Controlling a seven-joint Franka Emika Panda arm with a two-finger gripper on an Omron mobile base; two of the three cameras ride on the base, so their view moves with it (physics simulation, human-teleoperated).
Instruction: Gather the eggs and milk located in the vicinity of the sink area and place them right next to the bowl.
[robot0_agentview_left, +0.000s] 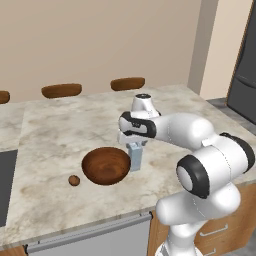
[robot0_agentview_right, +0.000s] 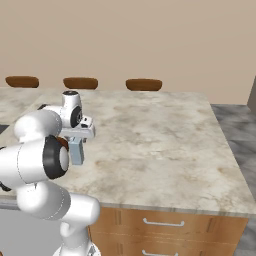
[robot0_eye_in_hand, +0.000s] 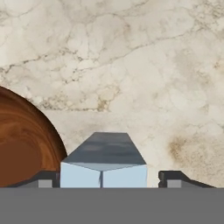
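The milk (robot0_agentview_left: 135, 158), a pale blue-grey carton, stands upright on the marble counter, just right of the dark wooden bowl (robot0_agentview_left: 105, 166). My gripper (robot0_agentview_left: 134, 144) hangs straight over the carton, its fingers down either side of the gabled top. In the hand view the milk (robot0_eye_in_hand: 103, 159) sits between the fingertips (robot0_eye_in_hand: 174, 178). A gap shows on the right side, so the jaws are open. The bowl (robot0_eye_in_hand: 22, 144) fills the left of that view. One small brown egg (robot0_agentview_left: 74, 180) lies on the counter, left of the bowl. From the right base view the milk (robot0_agentview_right: 76, 152) stands under the gripper (robot0_agentview_right: 78, 136).
The dark sink (robot0_agentview_left: 5, 185) cuts in at the far left edge of the counter. Brown stool seats (robot0_agentview_left: 127, 83) line the far side of the island. The counter's front edge (robot0_agentview_left: 90, 222) runs close below the bowl. A dark fridge (robot0_agentview_left: 243, 85) stands at the right.
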